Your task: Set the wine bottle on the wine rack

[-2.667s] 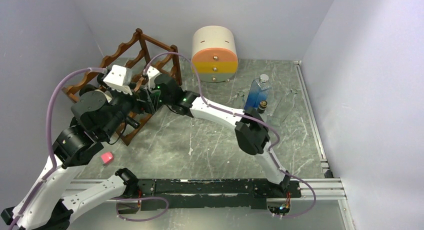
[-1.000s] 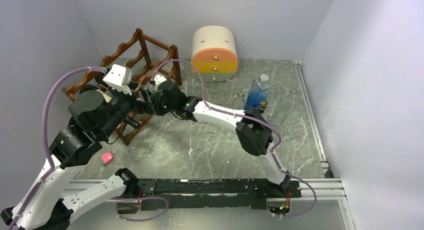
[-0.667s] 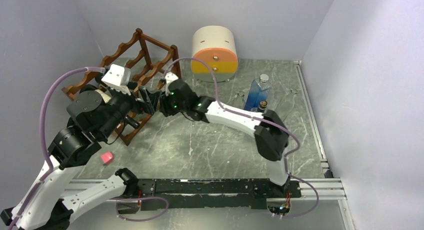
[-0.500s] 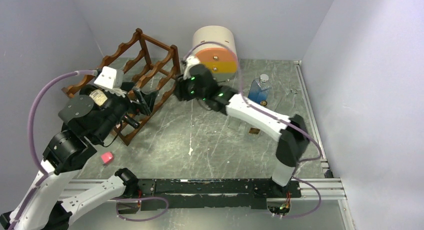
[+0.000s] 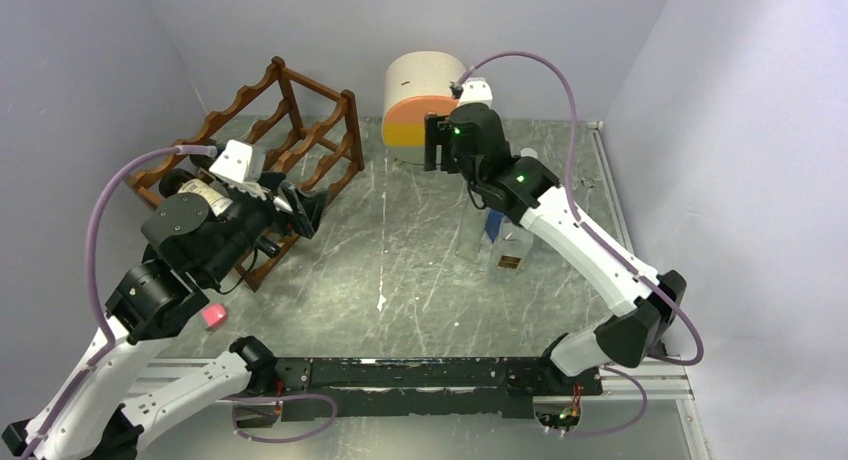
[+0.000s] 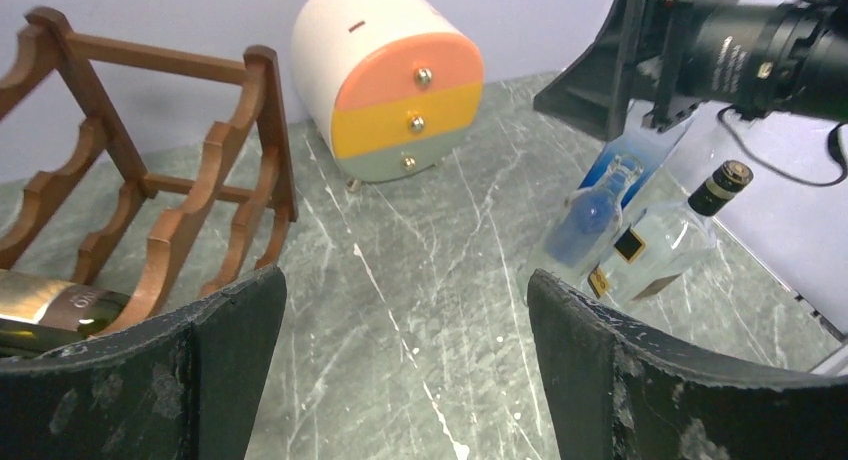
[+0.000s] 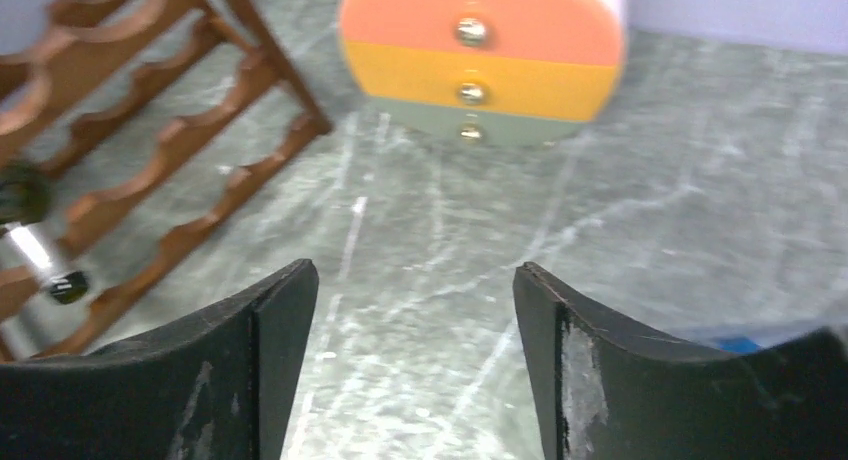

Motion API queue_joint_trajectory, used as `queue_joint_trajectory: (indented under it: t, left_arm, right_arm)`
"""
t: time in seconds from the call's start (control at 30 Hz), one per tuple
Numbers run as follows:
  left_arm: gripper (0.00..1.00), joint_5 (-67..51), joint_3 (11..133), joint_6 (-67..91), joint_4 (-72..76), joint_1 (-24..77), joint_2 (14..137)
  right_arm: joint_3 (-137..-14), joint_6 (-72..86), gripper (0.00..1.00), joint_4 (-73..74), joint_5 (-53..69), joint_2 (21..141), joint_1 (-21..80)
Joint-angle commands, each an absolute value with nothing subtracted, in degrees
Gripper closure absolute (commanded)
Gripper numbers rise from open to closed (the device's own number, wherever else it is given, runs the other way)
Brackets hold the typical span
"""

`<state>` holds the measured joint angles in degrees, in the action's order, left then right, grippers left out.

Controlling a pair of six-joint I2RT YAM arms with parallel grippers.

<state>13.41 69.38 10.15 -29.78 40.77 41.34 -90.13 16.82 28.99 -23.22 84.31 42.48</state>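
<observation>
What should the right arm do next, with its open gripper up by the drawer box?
Probably bring the right gripper down toward the clear bottle beside the blue bottle. Its jaws stand open and empty, two wine bottles already lie in the wine rack, and these other two stand out on the table.

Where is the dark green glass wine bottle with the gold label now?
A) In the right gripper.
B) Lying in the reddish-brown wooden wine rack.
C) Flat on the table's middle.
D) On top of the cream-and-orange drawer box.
B: the left wrist view shows the wine bottle lying behind a scalloped rail of the wine rack.
</observation>
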Motion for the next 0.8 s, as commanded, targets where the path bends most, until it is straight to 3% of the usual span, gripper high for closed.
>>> queue_joint_trajectory:
  t: [0.0,0.3,0.77]
  left_arm:
    - [0.06,10.6,68.1,12.2,-27.1,41.1,41.5]
    - [0.06,9.1,67.4,13.6,-27.3,41.1,42.5]
    - [0.06,6.9,66.4,13.7,-26.6,41.0,46.1]
  right_arm:
    - [-91.8,12.2,0.21,35.6,-33.4,80.1,39.6]
    - [-87.8,9.0,0.14,37.0,-32.7,75.3,30.3]
    - [-73.7,11.3,0.11,33.2,-20.9,72.6,18.4]
